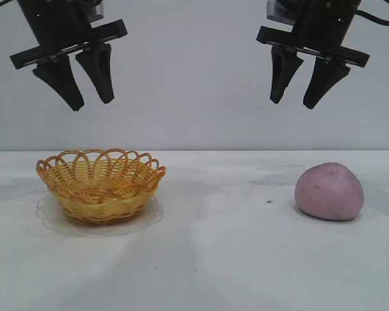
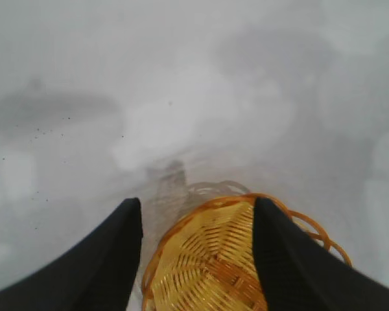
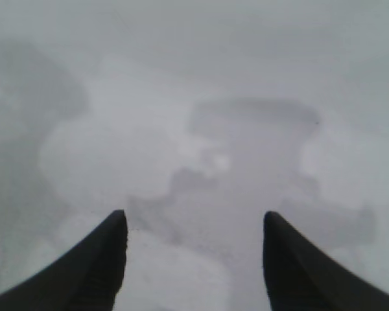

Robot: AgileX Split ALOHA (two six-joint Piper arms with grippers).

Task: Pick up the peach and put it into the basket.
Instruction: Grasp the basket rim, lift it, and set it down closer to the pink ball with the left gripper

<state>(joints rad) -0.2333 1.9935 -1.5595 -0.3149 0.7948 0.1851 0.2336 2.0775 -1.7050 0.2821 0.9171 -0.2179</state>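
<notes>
Hanging high over the white table (image 1: 220,259), both arms are up off the work and neither has anything in its grasp: the right gripper (image 1: 306,102) stands about half open with empty air between its black fingers, above and a little toward the centre from the peach (image 1: 329,191), while the left gripper (image 1: 89,102) is likewise about half open and empty, poised above the basket (image 1: 101,184). The peach sits on the table at the right, well apart from the basket at the left, and has not been picked up. From the right wrist view only bare table shows between the fingers (image 3: 97,265), so the peach is not yet lined up under them; a straight descent would likely miss it or clip its inner flank and roll it away. The peach looks rounded, lopsided and matte, and the present opening may be too narrow to straddle it, so the fingertips could land on top and shove it instead of closing around it. A pinch too high on its tapering crown may squeeze it out. During the carry, a low pass could catch the basket's looped rim and drag or tip so light a thing, and the left gripper directly above the basket could block the drop.
</notes>
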